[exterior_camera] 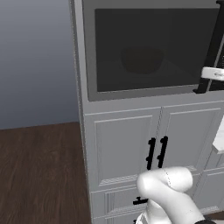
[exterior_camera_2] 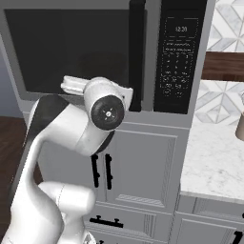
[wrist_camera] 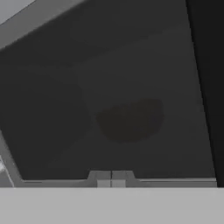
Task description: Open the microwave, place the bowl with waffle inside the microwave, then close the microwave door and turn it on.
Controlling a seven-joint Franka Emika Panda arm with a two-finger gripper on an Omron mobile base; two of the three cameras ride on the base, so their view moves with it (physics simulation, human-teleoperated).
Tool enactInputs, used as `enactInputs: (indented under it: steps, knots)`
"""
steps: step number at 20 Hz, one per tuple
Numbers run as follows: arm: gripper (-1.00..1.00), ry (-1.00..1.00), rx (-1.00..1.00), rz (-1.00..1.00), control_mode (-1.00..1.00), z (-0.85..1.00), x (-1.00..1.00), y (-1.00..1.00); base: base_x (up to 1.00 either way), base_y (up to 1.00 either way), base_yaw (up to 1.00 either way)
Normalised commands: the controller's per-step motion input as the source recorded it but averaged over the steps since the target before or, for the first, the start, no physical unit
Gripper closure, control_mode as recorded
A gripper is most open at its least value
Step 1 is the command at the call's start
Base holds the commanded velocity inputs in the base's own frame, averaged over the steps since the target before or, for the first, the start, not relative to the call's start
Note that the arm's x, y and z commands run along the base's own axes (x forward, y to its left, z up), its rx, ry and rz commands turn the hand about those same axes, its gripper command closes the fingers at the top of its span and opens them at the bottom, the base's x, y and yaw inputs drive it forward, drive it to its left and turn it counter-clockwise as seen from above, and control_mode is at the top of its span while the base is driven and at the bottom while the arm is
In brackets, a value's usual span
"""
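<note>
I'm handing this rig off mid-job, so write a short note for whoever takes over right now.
Pincer: shut, holding nothing, held clear in front of the microwave door.
The bowl is a dim shape behind the glass, already inside the microwave.
Door looks closed, handle flush against the front.
Done: bowl loaded, door shut.
Left: turn it on at the control strip, which lies right of the handle. The pincer is not there yet.

The microwave door [exterior_camera: 151, 48] is seen shut on the grey built-in microwave [exterior_camera_2: 186, 119], and the bowl [exterior_camera: 142, 60] is seen dimly behind its dark glass.
</note>
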Motion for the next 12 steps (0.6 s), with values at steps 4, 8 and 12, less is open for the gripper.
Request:
enactInputs:
  steps: [4, 8, 12]
  knots:
    - [1.0, 0.11, 0.72, -0.44, -1.0, 0.0, -0.32, -0.77, 0.0, 0.0, 0.0]
    - [1.0, 0.31, 0.77, -0.4, -1.0, -0.18, -0.16, -0.69, 0.0, 0.0, 0.0]
    - [1.0, 0.2, 0.72, -0.17, -1.0, -0.14, 0.28, -0.96, 0.0, 0.0, 0.0]
